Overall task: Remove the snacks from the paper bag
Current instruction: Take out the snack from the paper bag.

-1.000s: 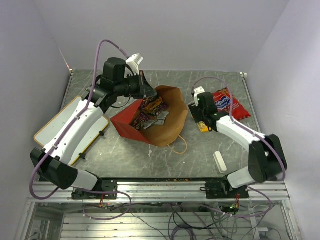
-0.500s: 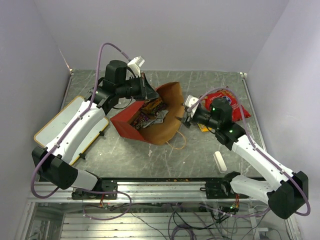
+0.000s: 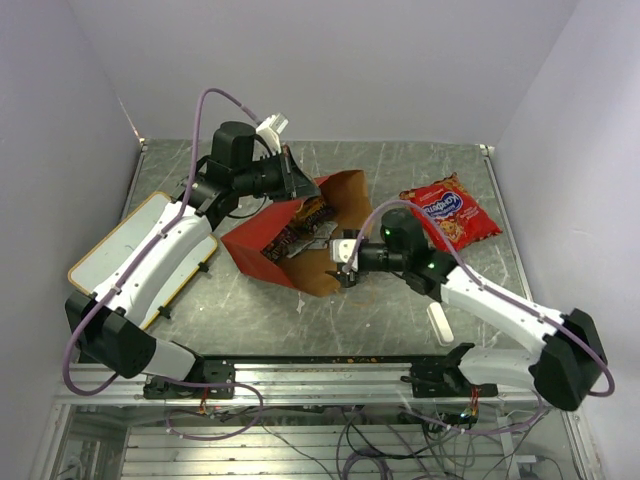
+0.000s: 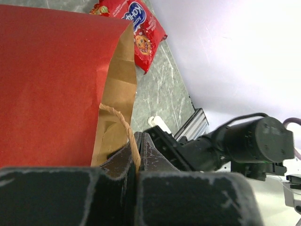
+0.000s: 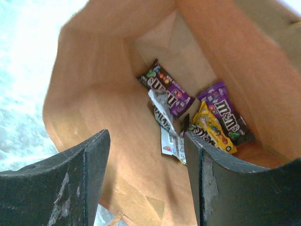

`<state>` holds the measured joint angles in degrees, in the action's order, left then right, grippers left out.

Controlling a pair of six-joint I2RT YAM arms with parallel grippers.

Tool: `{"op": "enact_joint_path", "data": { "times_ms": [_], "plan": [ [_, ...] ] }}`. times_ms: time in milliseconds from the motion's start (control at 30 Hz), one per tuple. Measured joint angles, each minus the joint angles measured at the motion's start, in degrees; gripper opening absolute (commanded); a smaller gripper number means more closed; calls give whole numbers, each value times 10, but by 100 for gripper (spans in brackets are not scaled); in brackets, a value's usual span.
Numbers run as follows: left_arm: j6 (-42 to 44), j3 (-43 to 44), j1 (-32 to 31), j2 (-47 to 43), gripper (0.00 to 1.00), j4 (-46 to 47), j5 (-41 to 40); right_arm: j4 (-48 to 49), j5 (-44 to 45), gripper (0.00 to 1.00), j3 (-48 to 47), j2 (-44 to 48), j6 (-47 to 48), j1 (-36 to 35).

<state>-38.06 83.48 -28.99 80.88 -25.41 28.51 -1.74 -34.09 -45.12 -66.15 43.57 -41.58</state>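
Several small wrappers (image 5: 207,117) lie deep in the paper bag (image 3: 262,240); the red packet (image 3: 450,212) lies on the table (image 3: 250,310) at the bag's two o'clock. The left fingers (image 4: 136,160) pinch its handle (image 4: 123,123). The right fingers (image 3: 341,262), spread wide, face its mouth. Next, likely: reach in and grip one wrapper.

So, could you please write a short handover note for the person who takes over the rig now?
Left gripper: shut on the loop handle of the paper bag.
Right gripper: open and empty, at the bag's mouth, pointing inside.
Done: the red packet lies out on the table, to the right of the bag.
Left: the small candy wrappers lie at the bottom of the bag; they must come out.
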Motion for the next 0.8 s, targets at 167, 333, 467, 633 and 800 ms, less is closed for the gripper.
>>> {"op": "enact_joint_path", "data": {
  "times_ms": [167,333,467,633,800],
  "plan": [
    [5,0,0,-2,7,-12,-11,-24,2,64,-25,-61,76,5],
    [27,-1,-1,-9,7,-19,-26,-25,-2,64,-56,-88,103,5],
    [58,-13,-2,-33,7,-18,-31,-11,-3,60,-56,-90,108,12],
    [94,-24,-7,-56,7,-15,-33,-40,-12,53,-73,-114,140,18],
    [113,-40,-14,-59,7,-4,-31,-84,-19,53,-83,-127,169,18]
  ]
}}
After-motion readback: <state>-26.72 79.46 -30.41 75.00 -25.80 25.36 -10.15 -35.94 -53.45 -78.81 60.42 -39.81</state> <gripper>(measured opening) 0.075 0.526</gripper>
